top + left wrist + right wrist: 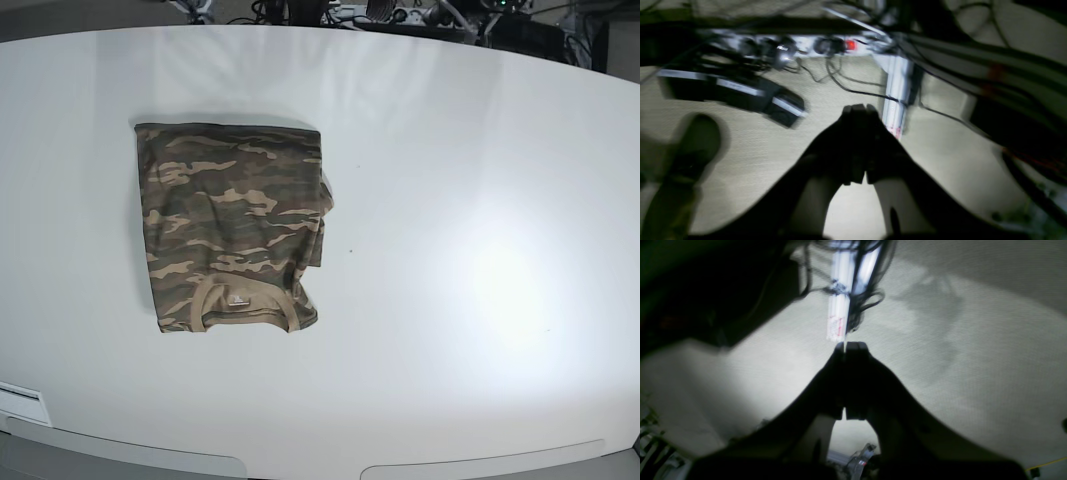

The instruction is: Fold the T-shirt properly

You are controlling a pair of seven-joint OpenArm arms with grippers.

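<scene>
The camouflage T-shirt [232, 228] lies folded into a rough rectangle on the left part of the white table [460, 250], its tan collar at the near edge. Neither arm shows in the base view. In the left wrist view my left gripper [859, 108] is shut with nothing between its fingers, hanging over a pale floor. My right gripper [849, 346] is likewise shut and empty in the right wrist view, also above the floor. The T-shirt appears in neither wrist view.
A power strip [826, 45] with a red switch, cables and a pale metal leg [897, 96] lie under the left gripper. A white leg [841, 300] with cables stands ahead of the right gripper. Equipment lines the table's far edge [400, 15].
</scene>
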